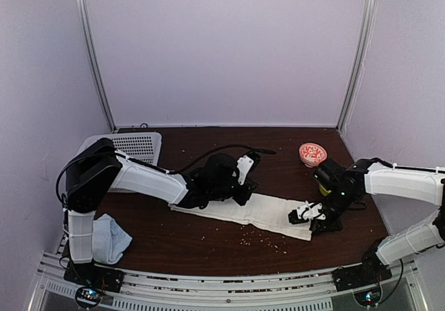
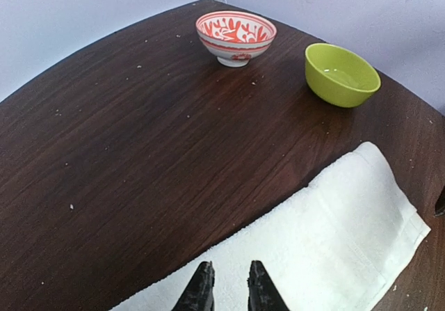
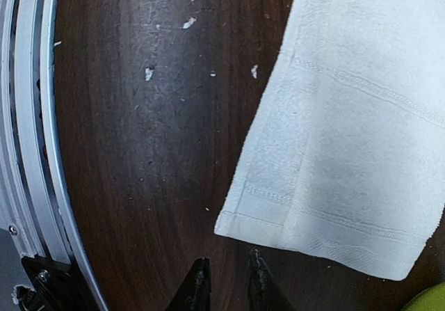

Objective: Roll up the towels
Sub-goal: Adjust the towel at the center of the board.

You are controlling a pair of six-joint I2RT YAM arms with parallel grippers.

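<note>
Bench [image 1: 198,247] stock, as we are seeing it:

- Cream-white towel [image 1: 259,211]: lying flat as a long strip, running from mid-bench on a slant twd the near R corner. We are seeing two layers at its R end in the R wrist view, hemmed edge facing the near edge. No roll started.
- Pale blue towel [image 1: 110,240]: sitting crumpled at the near L corner, resting wholly on the bench, well apart from the white one.
- L gripper [image 2: 228,291]: hovering over the L part of the white towel, jaws standing narrowly apart w/ only flat cloth showing in the gap; we are not seeing cloth pinched.
- R gripper [image 3: 226,283]: sitting just beside the white towel's R end, on the near side, over bare wood. Jaws are narrowly parted, holding nothing.
- Red-patterned bowl [image 2: 233,52]: standing upright nr the far R corner.
- Green bowl [image 2: 342,78]: standing upright near the red one, beside the R edge, just beyond the towel's R end.
- White perforated basket [image 1: 135,145]: resting at the far L corner.
- Crumbs [image 3: 188,24]: lying scattered over the wood btwn towel and near edge.
</note>
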